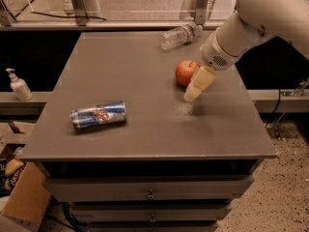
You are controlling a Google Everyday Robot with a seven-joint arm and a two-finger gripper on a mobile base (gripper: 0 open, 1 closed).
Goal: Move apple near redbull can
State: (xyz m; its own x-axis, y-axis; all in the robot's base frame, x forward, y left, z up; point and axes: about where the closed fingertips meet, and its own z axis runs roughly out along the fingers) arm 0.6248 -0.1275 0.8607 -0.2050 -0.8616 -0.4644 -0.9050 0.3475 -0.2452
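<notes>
Just beside the gripper (191,95), the apple (185,73)

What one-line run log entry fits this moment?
tool: beside apple, right side | apple: back right of table | redbull can: on its side, front left, apart from apple

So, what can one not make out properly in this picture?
Camera view: the end effector, just right of the apple, covers the apple's right edge, so contact cannot be told.
Camera view: the arm is cut off by the top and right edges.
Camera view: the can lies on its side; its print is too small to read.
Camera view: the bottle is too small to show its contents.
</notes>
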